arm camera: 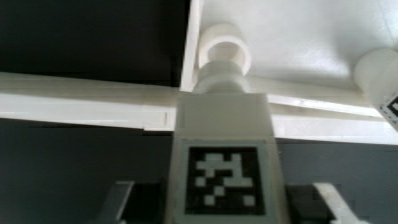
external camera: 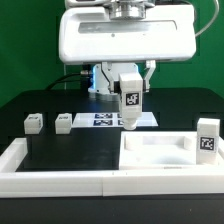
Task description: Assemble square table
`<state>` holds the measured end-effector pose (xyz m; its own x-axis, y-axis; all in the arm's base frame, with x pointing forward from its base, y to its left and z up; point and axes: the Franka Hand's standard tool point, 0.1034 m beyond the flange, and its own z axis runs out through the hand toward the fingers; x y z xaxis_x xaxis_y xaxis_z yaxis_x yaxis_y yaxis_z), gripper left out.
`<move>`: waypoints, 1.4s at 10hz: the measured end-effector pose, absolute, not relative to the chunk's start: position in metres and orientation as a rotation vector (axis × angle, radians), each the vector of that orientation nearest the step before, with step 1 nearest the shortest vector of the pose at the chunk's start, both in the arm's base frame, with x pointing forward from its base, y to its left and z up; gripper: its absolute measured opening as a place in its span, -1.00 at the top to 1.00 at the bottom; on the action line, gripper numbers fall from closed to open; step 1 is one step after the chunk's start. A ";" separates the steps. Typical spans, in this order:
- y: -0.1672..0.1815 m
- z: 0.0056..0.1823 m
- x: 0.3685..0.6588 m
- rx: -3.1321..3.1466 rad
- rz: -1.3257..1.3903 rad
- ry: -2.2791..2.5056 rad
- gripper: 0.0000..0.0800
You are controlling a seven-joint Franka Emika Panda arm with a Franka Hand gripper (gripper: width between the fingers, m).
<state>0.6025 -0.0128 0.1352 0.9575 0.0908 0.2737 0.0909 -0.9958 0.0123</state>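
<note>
My gripper [external camera: 130, 92] is shut on a white table leg [external camera: 130, 104] with a black-and-white tag, held upright above the table. In the wrist view the leg [arm camera: 222, 130] runs out from between the fingers [arm camera: 128, 200], and its rounded tip lies over the edge of the white square tabletop slab [arm camera: 302, 45]. In the exterior view the slab [external camera: 160, 152] lies at the front right, just to the right of and nearer than the held leg. Two more legs [external camera: 33, 123] [external camera: 64, 121] rest on the black table at the left. A third leg [external camera: 208, 137] stands at the slab's right.
The marker board [external camera: 105, 120] lies flat behind the held leg. A long low white border wall [external camera: 60, 178] runs along the front and left; it shows as a white band [arm camera: 71, 98] in the wrist view. The robot's white base housing [external camera: 125, 35] stands at the back.
</note>
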 end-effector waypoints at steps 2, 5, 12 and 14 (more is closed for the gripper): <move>-0.016 0.127 0.608 -3.120 -0.504 -0.153 0.27; -0.020 0.125 0.617 -3.126 -0.567 -0.173 0.27; -0.005 0.106 0.613 -3.128 -0.537 -0.191 0.27; -0.002 0.100 0.612 -3.128 -0.525 -0.196 0.27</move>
